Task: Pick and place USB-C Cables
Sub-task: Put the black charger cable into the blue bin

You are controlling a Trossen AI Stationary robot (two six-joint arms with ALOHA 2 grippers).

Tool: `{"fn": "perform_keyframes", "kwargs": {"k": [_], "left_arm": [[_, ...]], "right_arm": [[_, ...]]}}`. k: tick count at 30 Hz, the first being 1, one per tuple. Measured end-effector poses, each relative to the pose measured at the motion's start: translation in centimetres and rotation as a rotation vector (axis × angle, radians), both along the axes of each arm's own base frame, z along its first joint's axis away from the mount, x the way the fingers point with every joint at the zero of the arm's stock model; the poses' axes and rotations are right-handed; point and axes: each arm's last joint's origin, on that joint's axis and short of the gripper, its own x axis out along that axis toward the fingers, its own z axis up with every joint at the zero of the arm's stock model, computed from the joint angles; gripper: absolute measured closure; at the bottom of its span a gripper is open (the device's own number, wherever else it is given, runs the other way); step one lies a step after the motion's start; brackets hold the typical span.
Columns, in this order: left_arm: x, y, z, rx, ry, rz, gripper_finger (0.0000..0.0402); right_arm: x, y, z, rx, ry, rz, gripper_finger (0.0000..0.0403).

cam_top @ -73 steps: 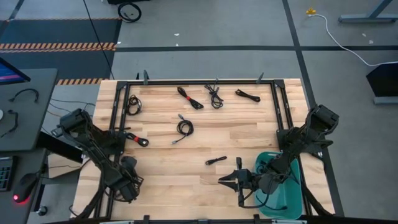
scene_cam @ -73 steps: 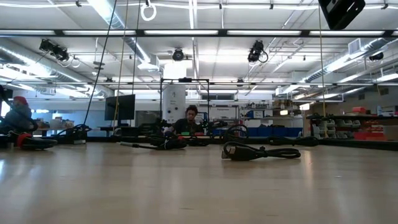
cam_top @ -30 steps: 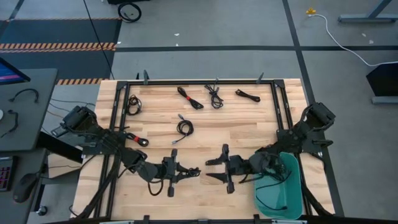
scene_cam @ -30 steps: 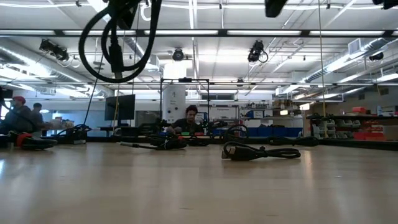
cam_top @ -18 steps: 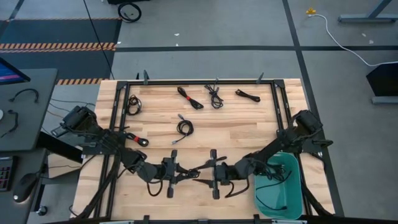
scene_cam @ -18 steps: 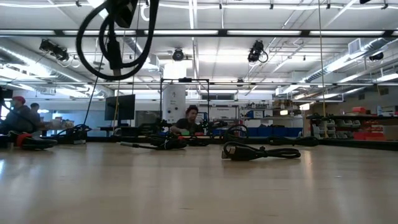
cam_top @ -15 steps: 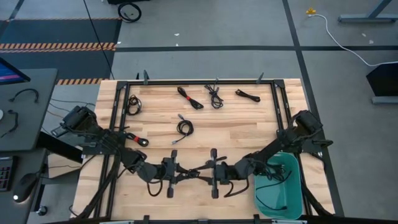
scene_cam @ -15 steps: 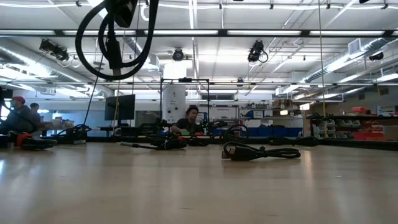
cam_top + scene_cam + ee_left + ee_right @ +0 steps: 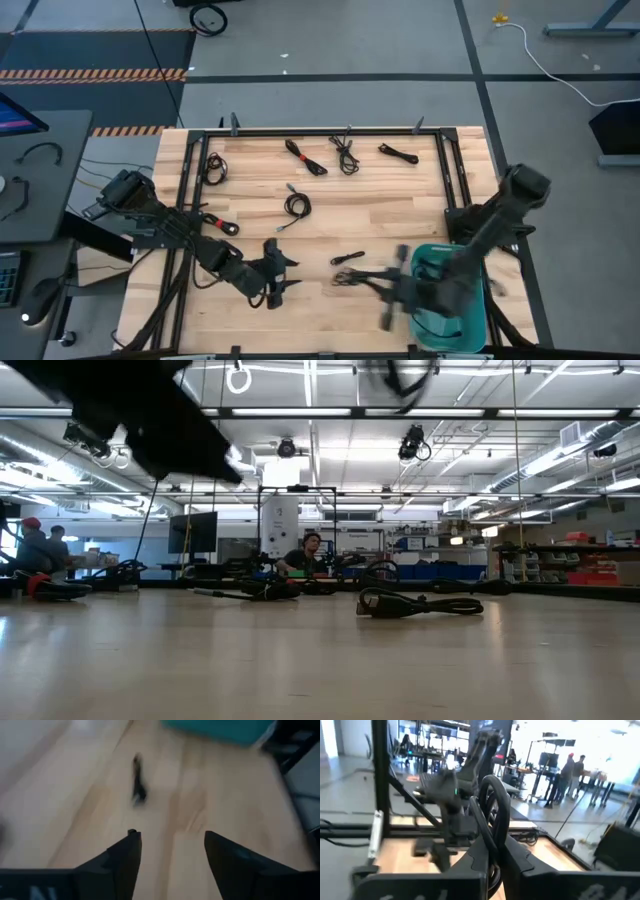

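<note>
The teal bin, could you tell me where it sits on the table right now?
In the high view the teal bin sits at the table's front right corner, under the right arm, its gripper just beside the rim.

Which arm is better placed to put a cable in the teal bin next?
Right: the right gripper grips a cable beside the teal bin; the left gripper is open, empty, farther off.

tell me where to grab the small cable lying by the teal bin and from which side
Grip the small cable across its middle, coming straight down from above. It lies flat on the table as a short, slightly tilted bundle with bare wood around it, so fingers set across its narrow width should close cleanly. The open left gripper sits off to one side; the teal bin is on the other side.
</note>
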Motion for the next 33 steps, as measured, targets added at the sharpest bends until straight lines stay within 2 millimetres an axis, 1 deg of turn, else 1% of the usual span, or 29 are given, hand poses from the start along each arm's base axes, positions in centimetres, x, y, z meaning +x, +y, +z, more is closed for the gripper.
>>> {"fn": "perform_keyframes", "kwargs": {"k": [3, 4, 8, 10, 12, 14, 16, 18, 21, 24, 28, 33], "left_arm": [[-0.5, 0.1, -0.5, -0.022, 0.047, 0.047, 0.0168], [-0.6, 0.1, -0.6, -0.019, 0.051, 0.057, 0.0168], [-0.8, -0.2, -0.5, -0.002, 0.028, 0.089, 0.0174], [-0.8, -0.2, -0.5, 0.009, 0.023, 0.098, 0.0181], [-0.8, -0.2, -0.5, 0.012, 0.017, 0.104, 0.0187], [-0.8, -0.2, -0.5, 0.013, 0.018, 0.105, 0.0193], [-0.8, -0.2, -0.5, 0.013, 0.017, 0.105, 0.0198], [-0.8, -0.2, -0.5, 0.013, 0.017, 0.105, 0.0203], [-0.8, -0.2, -0.5, 0.013, 0.017, 0.105, 0.0209], [-0.8, -0.2, -0.5, 0.012, 0.017, 0.106, 0.0214], [-0.8, -0.1, -0.5, 0.021, 0.009, 0.119, 0.0216], [-0.8, -0.1, -0.4, 0.022, -0.005, 0.130, 0.0218]], "right_arm": [[-3.8, 0.7, 3.4, 0.106, -0.025, 0.002, 0.0377], [-4.9, 0.9, 4.2, 0.137, -0.027, 0.013, 0.0377], [-8.6, 1.3, 6.2, 0.275, -0.009, 0.148, 0.0377], [-10.2, 1.3, 6.8, 0.362, 0.022, 0.232, 0.0377], [-11.3, 1.2, 6.6, 0.440, 0.079, 0.295, 0.0377], [-12.0, 1.2, 5.8, 0.499, 0.154, 0.325, 0.0377], [-12.5, 1.0, 5.1, 0.578, 0.251, 0.347, 0.0377], [-12.8, 0.8, 3.9, 0.657, 0.380, 0.348, 0.0377], [-12.9, 0.7, 2.0, 0.756, 0.605, 0.290, 0.0377], [-13.2, 0.0, 0.6, 0.822, 0.753, 0.162, 0.0377], [-13.2, -0.3, -0.4, 0.812, 0.847, 0.058, 0.0377], [-12.8, -0.4, -0.5, 0.790, 0.871, 0.066, 0.0377]]}}
